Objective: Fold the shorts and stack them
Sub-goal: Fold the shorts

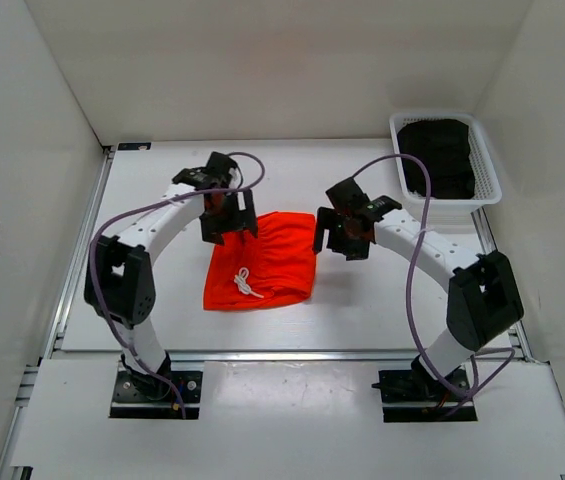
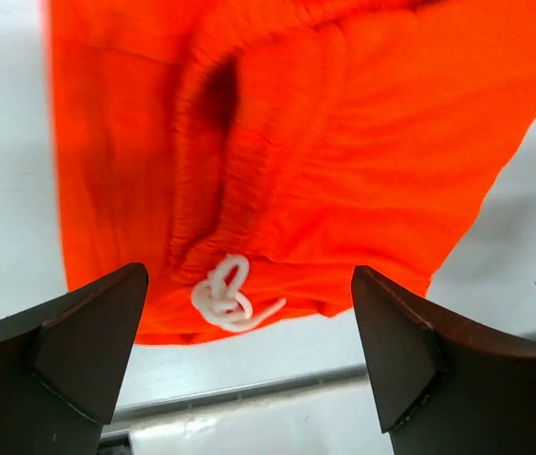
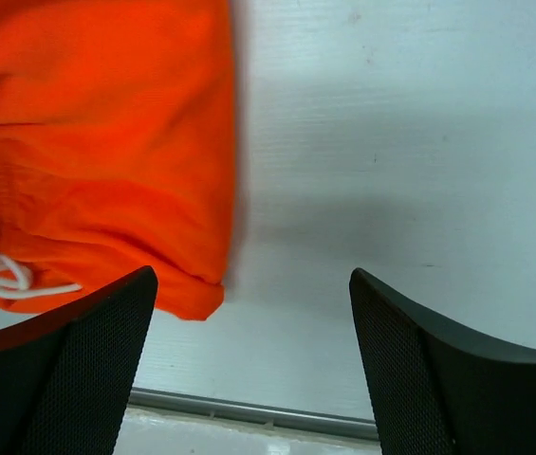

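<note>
top external view: a white flat table [image 1: 362, 310] carries everything. two white-and-black jointed arms, the left arm [image 1: 152, 235] and the right arm [image 1: 432, 250], bend in toward the middle. between them the bright orange-red soft fabric shorts [image 1: 267, 262] lie flat at the table's middle, folded into a rough rectangle. at the far right corner stands a white slotted plastic basket [image 1: 489, 175] holding black folded cloth [image 1: 440, 155], well apart from the shorts. the left gripper [image 2: 249, 284] hovers over the shorts' far left corner, fingers spread wide with nothing between them. the right gripper [image 3: 253, 284] hangs just beside the shorts' right edge, fingers likewise apart and holding nothing. a knotted white drawstring cord [image 1: 247, 283] lies on the shorts, close to their near edge.
</note>
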You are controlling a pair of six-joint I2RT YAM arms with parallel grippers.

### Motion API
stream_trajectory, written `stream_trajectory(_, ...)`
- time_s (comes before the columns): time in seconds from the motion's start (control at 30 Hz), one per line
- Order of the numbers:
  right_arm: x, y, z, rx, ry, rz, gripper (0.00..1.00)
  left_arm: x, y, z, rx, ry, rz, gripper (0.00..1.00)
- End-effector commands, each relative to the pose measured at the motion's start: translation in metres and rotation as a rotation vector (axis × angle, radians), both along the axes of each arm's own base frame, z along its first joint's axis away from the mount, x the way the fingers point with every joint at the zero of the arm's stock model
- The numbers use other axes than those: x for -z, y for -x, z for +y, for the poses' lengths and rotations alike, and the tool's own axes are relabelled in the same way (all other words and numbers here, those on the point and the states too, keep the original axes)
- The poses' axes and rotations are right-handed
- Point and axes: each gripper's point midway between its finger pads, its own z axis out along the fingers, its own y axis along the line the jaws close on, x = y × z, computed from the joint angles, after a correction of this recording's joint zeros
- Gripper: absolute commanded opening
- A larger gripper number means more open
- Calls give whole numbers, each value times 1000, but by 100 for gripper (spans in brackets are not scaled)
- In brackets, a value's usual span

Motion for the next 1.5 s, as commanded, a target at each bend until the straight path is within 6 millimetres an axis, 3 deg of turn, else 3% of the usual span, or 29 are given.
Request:
stream_trajectory(0.0, 4, -18, 33, -61, -219, 18, 90, 41, 9, -14, 92, -40, 122, 100)
stream_trajectory(0.1, 23, -23, 33, -73, -223, 61, 92, 58, 5, -15, 94, -78, 148, 100)
stream_trajectory(0.37, 56, -16, 33, -76, -243, 136, 92, 62, 1, -19, 94, -104, 141, 97)
stream_trajectory(0.5, 68, -13, 41, -80, -295, 159, 88, 60, 0, -27, 111, -85, 138, 59)
stream_trajectory(0.53, 70, -15, 45, -76, -309, 160, 88, 60, 2, -31, 121, -85, 138, 44)
stream_trajectory(0.63, 88, -13, 44, -57, -296, 199, 81, 57, 4, -39, 138, -60, 139, 35)
stream_trajectory(0.67, 87, -13, 47, -66, -312, 199, 74, 60, 6, -42, 143, -49, 155, 19)
stream_trajectory(0.7, 90, -11, 49, -62, -320, 219, 70, 60, 7, -43, 146, -39, 159, 12)
stream_trajectory(0.8, 82, -17, 54, -68, -352, 190, 51, 49, 6, -49, 156, -3, 143, 10)
stream_trajectory(0.87, 74, -19, 56, -70, -357, 181, 47, 33, 4, -53, 161, 21, 116, 10)
stream_trajectory(0.93, 62, -25, 59, -79, -356, 174, 53, 11, 7, -52, 153, 39, 82, 10)
stream_trajectory(0.97, 59, -24, 61, -104, -341, 165, 60, 6, 7, -47, 142, 43, 71, 10)
stream_trajectory(1.0, 52, -29, 65, -114, -327, 139, 74, -6, 14, -43, 142, 45, 67, 10)
stream_trajectory(1.1, 40, -23, 69, -149, -310, 128, 90, -13, 18, -15, 90, 33, 69, 10)
stream_trajectory(1.13, 38, -26, 69, -145, -307, 115, 95, -24, 19, 0, 54, 40, 51, 10)
stream_trajectory(1.2, 32, -25, 71, -151, -303, 105, 100, -26, 29, 14, 33, 48, 51, 10)
stream_trajectory(1.33, 45, -21, 73, -174, -277, 129, 100, 3, 39, 50, -64, 31, 120, 10)
stream_trajectory(1.37, 51, -18, 76, -182, -269, 144, 100, 19, 47, 58, -82, 23, 155, 10)
stream_trajectory(1.47, 72, -11, 88, -219, -271, 194, 100, 55, 42, 77, -146, 3, 212, 10)
